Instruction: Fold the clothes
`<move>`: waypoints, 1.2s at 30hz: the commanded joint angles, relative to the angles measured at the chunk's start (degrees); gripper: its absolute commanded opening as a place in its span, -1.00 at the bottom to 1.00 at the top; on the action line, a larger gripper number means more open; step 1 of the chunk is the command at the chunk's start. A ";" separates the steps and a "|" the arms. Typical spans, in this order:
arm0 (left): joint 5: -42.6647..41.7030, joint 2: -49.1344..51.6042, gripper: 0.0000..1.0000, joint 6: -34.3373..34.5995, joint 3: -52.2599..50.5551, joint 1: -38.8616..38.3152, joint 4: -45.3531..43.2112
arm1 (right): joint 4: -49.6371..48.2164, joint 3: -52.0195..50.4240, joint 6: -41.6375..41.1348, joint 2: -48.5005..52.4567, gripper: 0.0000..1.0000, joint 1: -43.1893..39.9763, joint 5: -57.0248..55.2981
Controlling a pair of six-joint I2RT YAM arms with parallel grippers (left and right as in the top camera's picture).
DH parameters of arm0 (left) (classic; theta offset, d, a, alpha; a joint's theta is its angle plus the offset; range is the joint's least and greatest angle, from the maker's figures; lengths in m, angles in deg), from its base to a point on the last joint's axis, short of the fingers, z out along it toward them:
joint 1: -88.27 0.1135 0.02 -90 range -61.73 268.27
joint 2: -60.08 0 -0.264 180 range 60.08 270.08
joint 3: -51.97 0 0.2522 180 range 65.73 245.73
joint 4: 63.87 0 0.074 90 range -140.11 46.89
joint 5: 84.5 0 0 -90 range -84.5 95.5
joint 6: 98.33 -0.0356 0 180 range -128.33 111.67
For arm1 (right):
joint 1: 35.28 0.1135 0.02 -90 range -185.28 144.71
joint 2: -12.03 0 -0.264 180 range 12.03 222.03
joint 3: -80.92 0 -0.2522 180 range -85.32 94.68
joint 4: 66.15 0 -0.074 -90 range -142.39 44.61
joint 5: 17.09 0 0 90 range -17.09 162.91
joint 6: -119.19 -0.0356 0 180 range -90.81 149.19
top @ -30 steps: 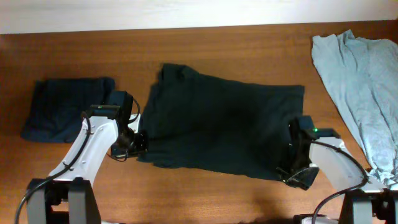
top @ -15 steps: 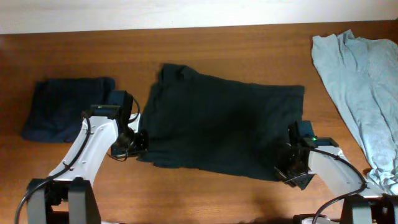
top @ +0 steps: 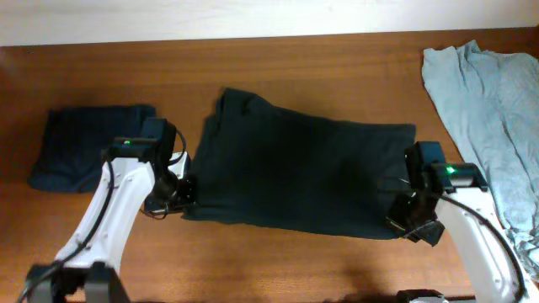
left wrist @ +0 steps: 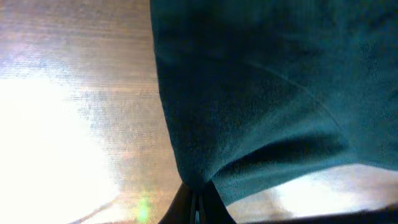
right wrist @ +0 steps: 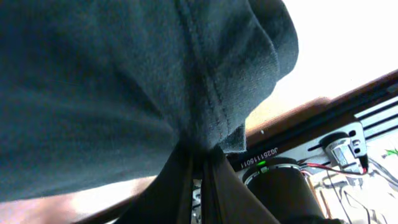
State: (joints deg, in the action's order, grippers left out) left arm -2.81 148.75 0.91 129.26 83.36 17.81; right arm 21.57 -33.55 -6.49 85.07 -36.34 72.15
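A large black T-shirt lies spread across the middle of the wooden table. My left gripper is shut on its near left corner; in the left wrist view the dark greenish cloth bunches into the closed fingers and hangs slightly off the tabletop. At the shirt's near right corner my right gripper is shut on the fabric, and the right wrist view shows the hem pinched between the closed fingers.
A folded dark blue garment lies at the left. A crumpled light grey garment drapes over the table's right end. The right arm's base sits close behind the right gripper.
The right gripper has closed on the shirt's near right corner and risen. Both near corners are lifted a little and the shirt's front edge has pulled straighter.
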 commanded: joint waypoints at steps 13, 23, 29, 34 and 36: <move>-3.26 -5.60 -0.88 -0.59 1.86 0.20 -20.92 | -23.37 0.74 2.69 -0.02 -0.91 0.31 0.72; -3.50 0.98 -0.48 -4.72 1.84 -0.66 -31.17 | -35.82 0.74 2.69 9.97 -0.90 0.31 0.70; -5.11 6.36 -0.45 -5.05 1.84 -0.96 -35.12 | -39.54 0.74 2.69 11.39 -0.89 0.31 0.07; -12.00 6.88 -0.46 -5.05 1.84 -0.96 -26.25 | -39.67 0.74 2.69 11.41 -0.89 0.31 0.07; -12.52 6.88 -0.47 -5.14 1.84 -1.01 -22.10 | -39.56 0.74 2.69 11.41 -0.90 0.31 0.07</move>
State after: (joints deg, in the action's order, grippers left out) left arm -11.07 155.41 -3.03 130.35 82.56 -8.48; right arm -18.06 -33.44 -3.80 96.24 -36.34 72.92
